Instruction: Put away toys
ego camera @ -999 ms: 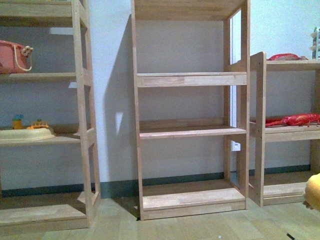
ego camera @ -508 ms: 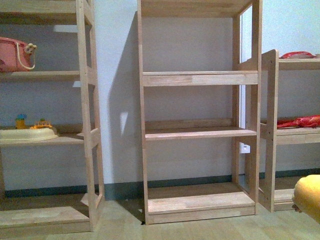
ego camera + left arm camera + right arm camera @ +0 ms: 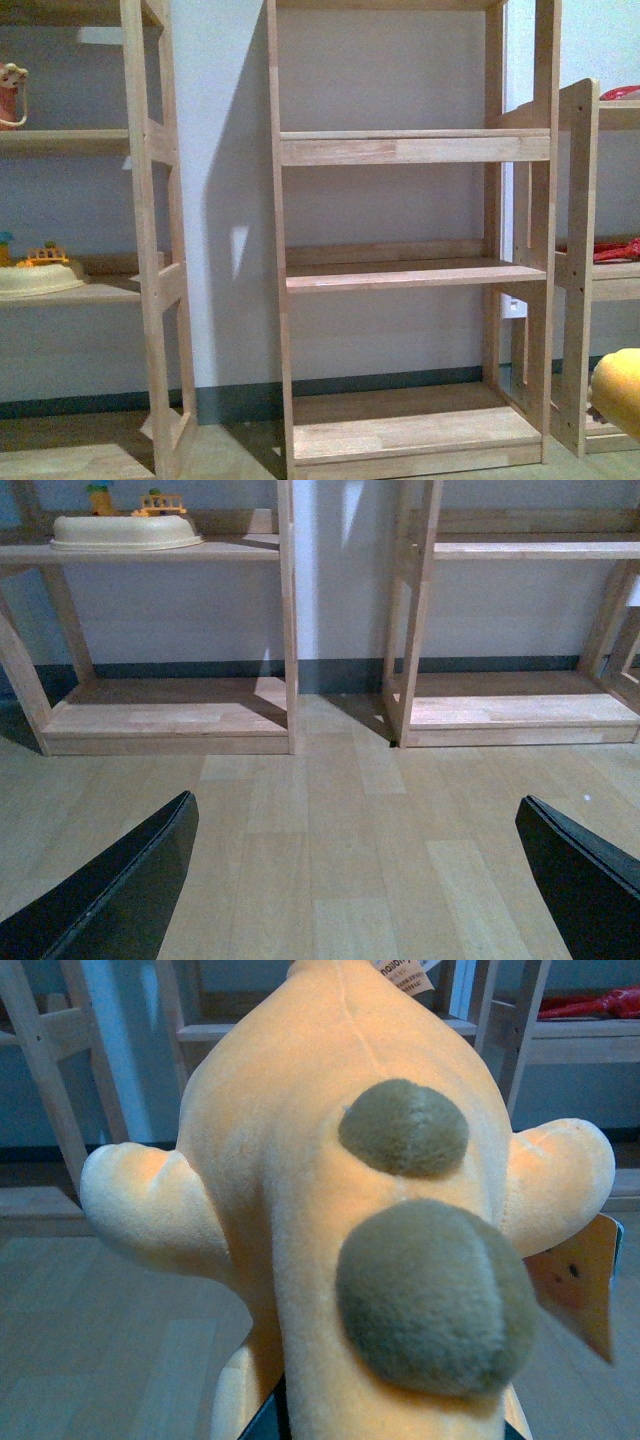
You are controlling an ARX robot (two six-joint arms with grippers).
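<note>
The yellow-orange plush animal (image 3: pixel 300 1160) fills the right wrist view, with two grey-green round patches, stubby side parts and a white tag (image 3: pixel 405 975) at its far end. My right gripper is shut on it; only a dark sliver of its fingers (image 3: pixel 278 1418) shows under the toy. In the front view the plush animal (image 3: pixel 618 392) peeks in at the lower right edge, low in front of the shelves. My left gripper (image 3: pixel 350 880) hangs open over bare wooden floor, its black fingers (image 3: pixel 110 890) wide apart with nothing between them.
A tall wooden shelf unit (image 3: pixel 410 150) stands straight ahead against the wall. The left unit (image 3: pixel 150 200) carries a cream round toy (image 3: pixel 35 278) with colourful bits. The right unit (image 3: pixel 575 250) holds a red item (image 3: pixel 620 250).
The front view has drawn closer to the middle shelf unit, which looks larger, and the left unit has slid further left. The plush animal stays at the lower right edge.
</note>
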